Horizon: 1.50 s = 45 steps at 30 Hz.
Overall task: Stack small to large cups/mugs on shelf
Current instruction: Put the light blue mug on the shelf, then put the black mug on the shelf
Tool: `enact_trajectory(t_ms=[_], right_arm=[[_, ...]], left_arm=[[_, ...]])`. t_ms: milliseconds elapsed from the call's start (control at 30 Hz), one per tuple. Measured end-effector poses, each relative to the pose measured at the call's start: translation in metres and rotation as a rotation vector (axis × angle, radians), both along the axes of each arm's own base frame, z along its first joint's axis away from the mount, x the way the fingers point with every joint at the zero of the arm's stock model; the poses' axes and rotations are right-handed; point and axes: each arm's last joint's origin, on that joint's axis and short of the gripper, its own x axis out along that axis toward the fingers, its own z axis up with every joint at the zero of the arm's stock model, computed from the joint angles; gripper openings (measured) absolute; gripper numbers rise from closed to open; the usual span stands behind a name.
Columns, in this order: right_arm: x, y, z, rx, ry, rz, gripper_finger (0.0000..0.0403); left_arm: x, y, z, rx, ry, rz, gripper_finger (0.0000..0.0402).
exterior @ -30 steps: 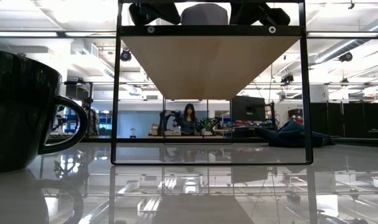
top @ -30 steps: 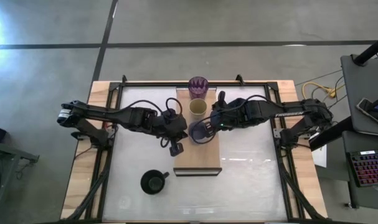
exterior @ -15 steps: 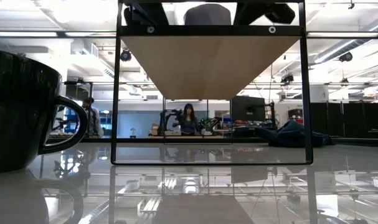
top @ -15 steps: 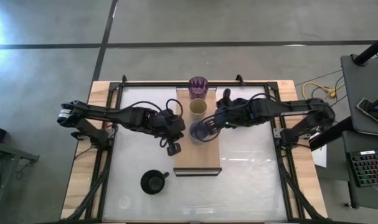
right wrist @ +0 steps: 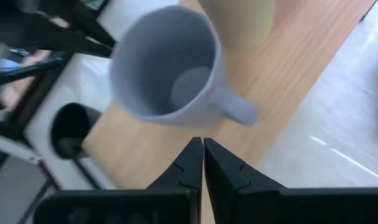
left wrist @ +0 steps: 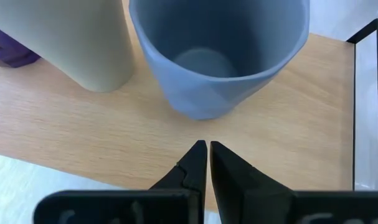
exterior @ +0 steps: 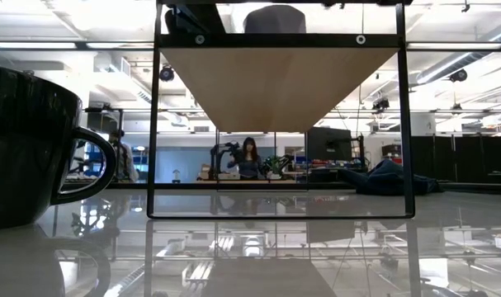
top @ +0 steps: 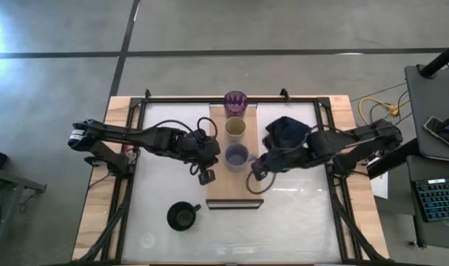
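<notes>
Seen from above, a white counter [top: 298,214] carries a long light-wood shelf [top: 235,191] running down its middle, with a dark arm reaching in from each side.

At far left, the black mug [top: 182,216] stands alone on the counter, off the shelf and well apart from the other cups. It fills the left edge of the low view.

Next comes the left gripper [top: 205,176], hanging just beside the shelf's left edge. Its wrist camera shows the fingers pressed together with nothing between them, their tips aimed at the blue mug.

On the shelf three cups stand in a row: the purple tumbler [top: 235,101] at the far end, the beige cup [top: 235,129] beside it, then the blue mug [top: 237,156], upright with its handle toward the right arm.

The right gripper [top: 258,172] sits at the shelf's right edge, just beside the blue mug. Its fingers are also closed and empty. A dark cloth [top: 286,128] lies behind that arm.

The black mug looks like the step in hand, though which arm will fetch it is unclear. To do it well, the gripper should spread wide first, descend over the rim or handle, then carry the mug level to the bare near end of the shelf, clear of the blue mug.
</notes>
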Motion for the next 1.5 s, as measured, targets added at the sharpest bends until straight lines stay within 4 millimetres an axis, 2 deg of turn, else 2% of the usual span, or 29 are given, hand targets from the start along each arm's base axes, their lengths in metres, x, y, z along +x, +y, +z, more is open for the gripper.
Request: enact_trajectory(t_ms=[267,700,1033,1200,1333,1500], right_arm=[[0.019,-0.003,-0.020,0.004,0.076,-0.006,0.0009],[0.030,-0.003,-0.020,0.003,0.011,0.021,0.0009],[0.027,-0.001,-0.020,0.012,0.030,0.040,0.0009],[0.021,0.016,-0.021,0.042,0.048,0.068,0.0009],[0.015,0.034,-0.021,0.058,0.048,0.100,0.0009],[-0.004,0.059,-0.026,0.078,0.117,0.084,0.0009]], left_arm=[[0.000,0.000,0.000,-0.001,-0.005,0.000,0.0006],[0.000,0.000,0.001,0.004,-0.006,0.005,0.0006],[-0.001,0.000,0.000,0.002,0.010,0.004,0.0006],[-0.018,-0.006,-0.003,0.009,0.136,-0.015,0.0006],[-0.036,-0.025,0.007,-0.015,0.134,-0.049,0.0006],[-0.068,-0.047,0.012,-0.065,0.218,0.019,0.0006]])
